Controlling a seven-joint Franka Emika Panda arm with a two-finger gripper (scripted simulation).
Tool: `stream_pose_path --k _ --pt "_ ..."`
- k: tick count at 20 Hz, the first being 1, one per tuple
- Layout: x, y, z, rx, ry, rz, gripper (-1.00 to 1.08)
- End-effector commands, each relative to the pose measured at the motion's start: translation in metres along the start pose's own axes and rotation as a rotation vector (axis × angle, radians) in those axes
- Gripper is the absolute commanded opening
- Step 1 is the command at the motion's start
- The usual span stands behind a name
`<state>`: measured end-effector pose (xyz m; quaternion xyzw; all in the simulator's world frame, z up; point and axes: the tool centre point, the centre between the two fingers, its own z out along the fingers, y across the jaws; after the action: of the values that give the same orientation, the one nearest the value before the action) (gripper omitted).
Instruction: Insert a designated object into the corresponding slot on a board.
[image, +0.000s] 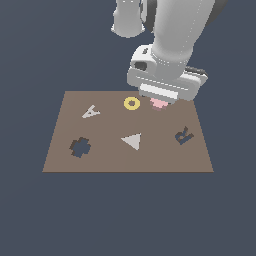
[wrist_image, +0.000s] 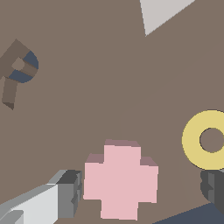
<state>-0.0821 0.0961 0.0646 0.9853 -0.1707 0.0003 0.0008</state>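
Resting flat on the brown board (image: 165, 160), one pink cross piece (wrist_image: 120, 179) lies between the spread fingers (wrist_image: 65, 194) of the gripper (wrist_image: 140, 188), neither finger touching it. One yellow ring (wrist_image: 210, 140) sits just beside it. Counted elsewhere: one grey triangle (image: 132, 141), one letter A (image: 90, 112), one R (image: 184, 135), one cross-shaped slot (image: 80, 147), well apart from the piece.

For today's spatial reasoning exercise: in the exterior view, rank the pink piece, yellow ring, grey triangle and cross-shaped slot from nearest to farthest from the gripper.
1. pink piece, directly under the gripper.
2. yellow ring, beside it, toward the view's left.
3. grey triangle, mid-board.
4. cross-shaped slot, far left side of the board.
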Motion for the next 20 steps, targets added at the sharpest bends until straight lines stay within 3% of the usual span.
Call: stream_pose_path --k 1,20 --pt "-0.005 -0.005 0.006 0.001 0.0 0.024 1.0" --pt "-0.012 -0.013 0.034 0.001 -0.001 0.053 1.0"
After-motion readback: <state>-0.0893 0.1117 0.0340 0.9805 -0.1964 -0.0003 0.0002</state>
